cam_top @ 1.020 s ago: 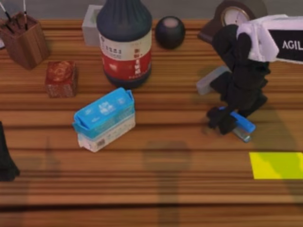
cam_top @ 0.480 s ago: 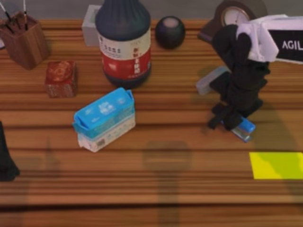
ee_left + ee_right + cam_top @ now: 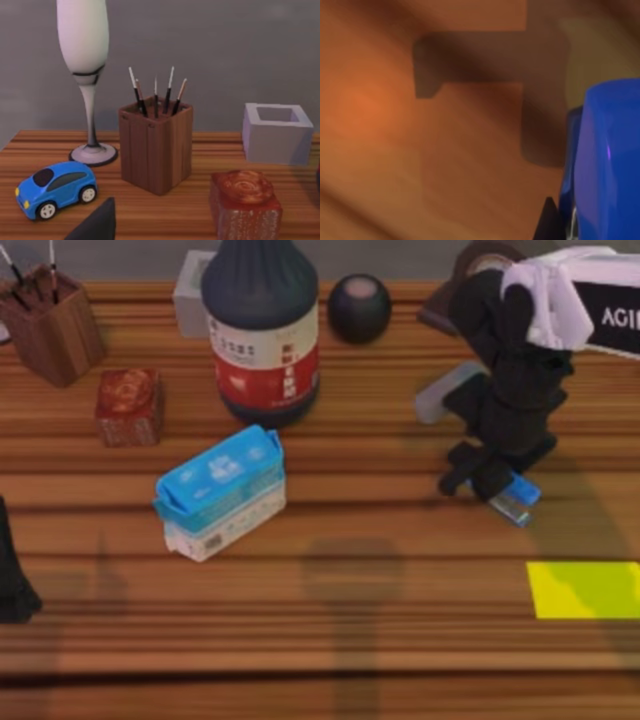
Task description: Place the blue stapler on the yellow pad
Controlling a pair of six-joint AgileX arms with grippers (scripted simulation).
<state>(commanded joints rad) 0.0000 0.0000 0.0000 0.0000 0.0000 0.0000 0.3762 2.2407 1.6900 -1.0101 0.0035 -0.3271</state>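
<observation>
Stapler, blue top, grey base

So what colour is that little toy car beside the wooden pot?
Blue, with yellow headlights: the toy car shows best in the left wrist view.

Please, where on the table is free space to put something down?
The wide front strip, between the blue-lidded box and the yellow pad, is bare. The back row around the dark bottle is crowded; the right gripper holds the blue stapler.

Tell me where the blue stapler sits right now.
In the top view the blue stapler is above the table's right side, held in the right gripper, up and left of the yellow pad and not touching it.
</observation>
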